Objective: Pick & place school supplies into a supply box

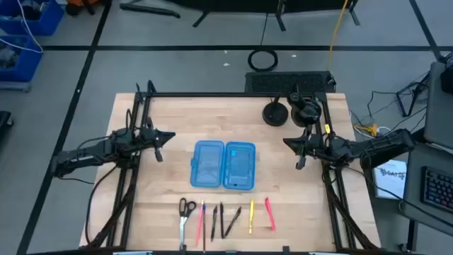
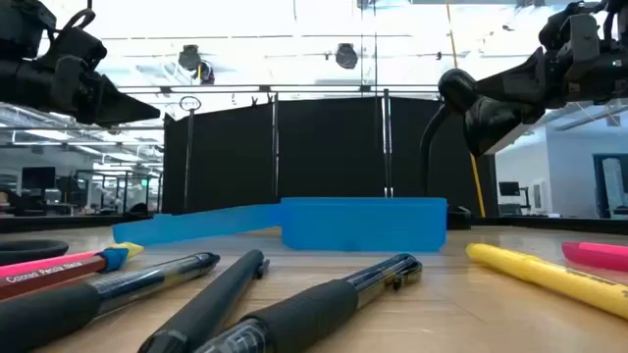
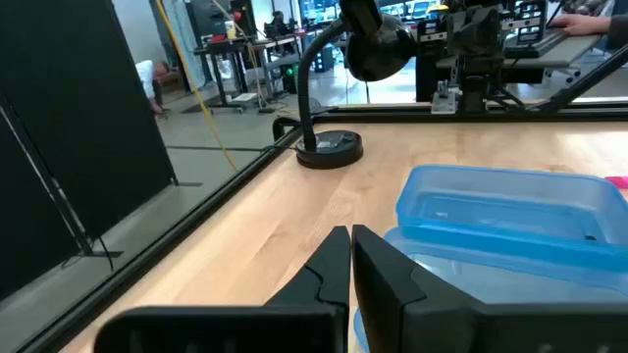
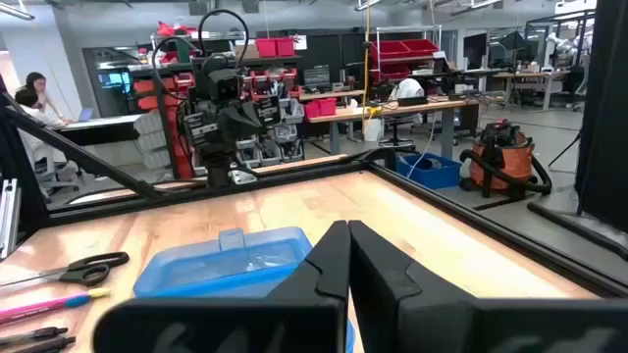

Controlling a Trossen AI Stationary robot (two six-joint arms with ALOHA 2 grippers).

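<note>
Blue supply box (image 1: 223, 166) lies open between 2 closed, empty tools: left tool (image 1: 160, 145), right tool (image 1: 299, 154).

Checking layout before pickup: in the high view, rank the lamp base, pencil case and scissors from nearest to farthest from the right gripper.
From the right gripper:
1. Lamp base, toward the table's back edge.
2. Pencil case, open at table centre.
3. Scissors, front edge, leftmost of the row.
</note>
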